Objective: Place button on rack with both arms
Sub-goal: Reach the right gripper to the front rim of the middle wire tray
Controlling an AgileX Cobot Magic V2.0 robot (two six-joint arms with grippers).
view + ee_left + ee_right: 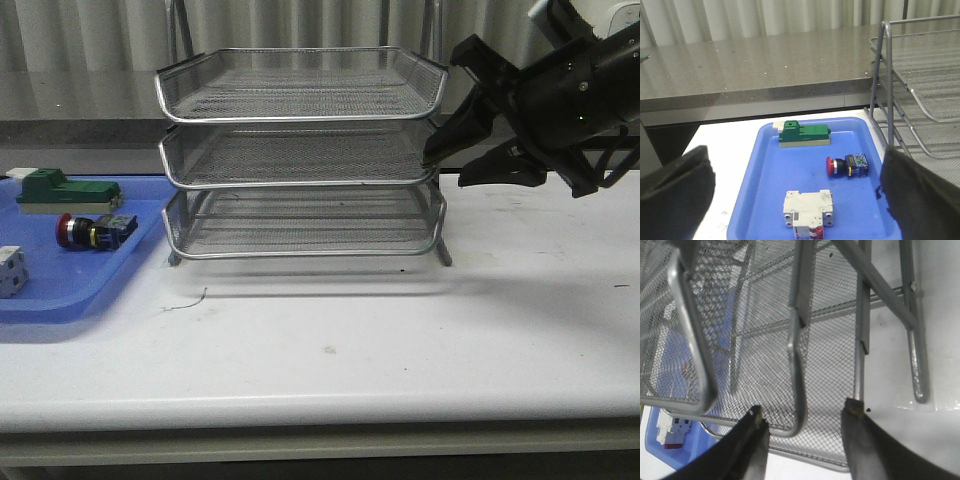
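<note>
While straddling rack (300, 150) rim, right gripper (450, 160) is half open, holding nothing.

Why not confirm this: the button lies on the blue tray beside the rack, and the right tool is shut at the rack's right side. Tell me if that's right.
One detail is wrong: the right tool is open, not shut. The right wrist view shows its fingers spread on either side of a rim of the rack. The button does lie on the blue tray beside the rack.
</note>
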